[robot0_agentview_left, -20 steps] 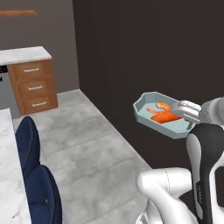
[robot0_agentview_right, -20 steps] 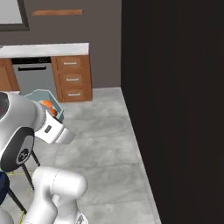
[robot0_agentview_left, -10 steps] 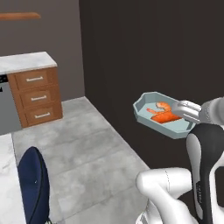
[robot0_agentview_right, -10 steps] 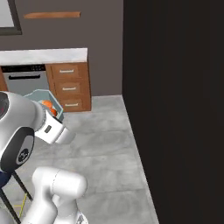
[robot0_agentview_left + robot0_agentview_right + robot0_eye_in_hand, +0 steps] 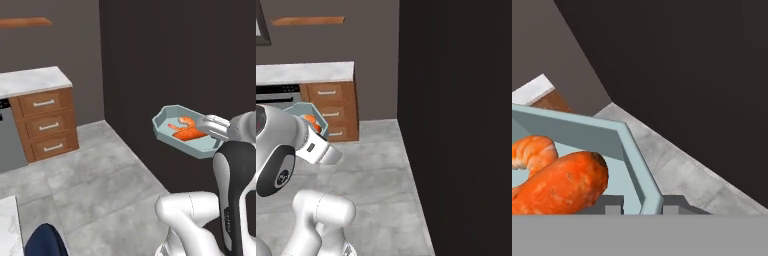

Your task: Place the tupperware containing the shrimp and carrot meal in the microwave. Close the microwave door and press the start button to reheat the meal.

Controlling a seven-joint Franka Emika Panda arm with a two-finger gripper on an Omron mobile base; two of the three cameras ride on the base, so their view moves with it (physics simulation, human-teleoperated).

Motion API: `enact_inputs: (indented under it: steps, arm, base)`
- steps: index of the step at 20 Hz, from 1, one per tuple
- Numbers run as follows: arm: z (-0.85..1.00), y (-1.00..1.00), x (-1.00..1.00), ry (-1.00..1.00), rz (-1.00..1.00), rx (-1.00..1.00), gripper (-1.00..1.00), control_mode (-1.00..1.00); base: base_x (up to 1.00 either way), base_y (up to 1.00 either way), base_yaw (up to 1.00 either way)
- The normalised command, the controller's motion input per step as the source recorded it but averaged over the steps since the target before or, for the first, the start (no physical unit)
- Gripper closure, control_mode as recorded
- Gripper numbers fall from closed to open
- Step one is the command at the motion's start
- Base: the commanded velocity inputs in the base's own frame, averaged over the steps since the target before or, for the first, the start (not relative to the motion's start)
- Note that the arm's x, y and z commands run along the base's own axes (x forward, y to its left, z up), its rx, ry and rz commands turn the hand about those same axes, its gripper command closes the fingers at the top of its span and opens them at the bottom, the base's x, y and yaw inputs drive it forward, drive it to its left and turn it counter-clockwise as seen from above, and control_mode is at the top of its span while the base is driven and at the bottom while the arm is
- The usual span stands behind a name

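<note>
Gripping the tupperware (image 5: 168, 131) by its rim, our gripper (image 5: 643, 206) has one dark fingertip on each side of the pale blue-grey wall, pinching it in the hand view. We carry the tray up in the air, level, well above the grey tiled floor (image 5: 95, 185) and just in front of a tall dark wall panel (image 5: 175, 55). Inside the tray lies the shrimp and carrot meal (image 5: 186, 131): in the hand view we see a curled shrimp (image 5: 529, 150) touching a big orange carrot chunk (image 5: 562, 185) close to our fingers. In the right base view the tray's edge and a bit of orange (image 5: 312, 122) peek out behind our white arm. Farther off, against the far wall, stands a wooden drawer cabinet (image 5: 46, 125) with three drawers under a white marble counter (image 5: 30, 81). Above it, a brown shelf (image 5: 25, 22) hangs on the grey wall.
</note>
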Motion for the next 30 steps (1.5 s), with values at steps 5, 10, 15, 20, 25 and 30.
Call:
enact_inputs:
  steps: [5, 10, 15, 20, 25, 30]
  arm:
    - [0.00, 0.00, 0.00, 0.00, 0.00, 0.00, 1.00, 1.00]
    - [0.00, 0.00, 0.00, 0.00, 0.00, 0.00, 1.00, 1.00]
    - [0.00, 0.00, 0.00, 0.00, 0.00, 0.00, 1.00, 1.00]
    - [0.00, 0.00, 0.00, 0.00, 0.00, 0.00, 1.00, 1.00]
    - [0.00, 0.00, 0.00, 0.00, 0.00, 0.00, 1.00, 1.00]
    - [0.00, 0.00, 0.00, 0.00, 0.00, 0.00, 1.00, 1.00]
  base:
    - [1.00, 0.00, 0.00]
    - [1.00, 0.00, 0.03]
    - [1.00, 0.00, 0.28]
    - [1.00, 0.00, 0.46]
    - [1.00, 0.00, 0.56]
    - [1.00, 0.00, 0.60]
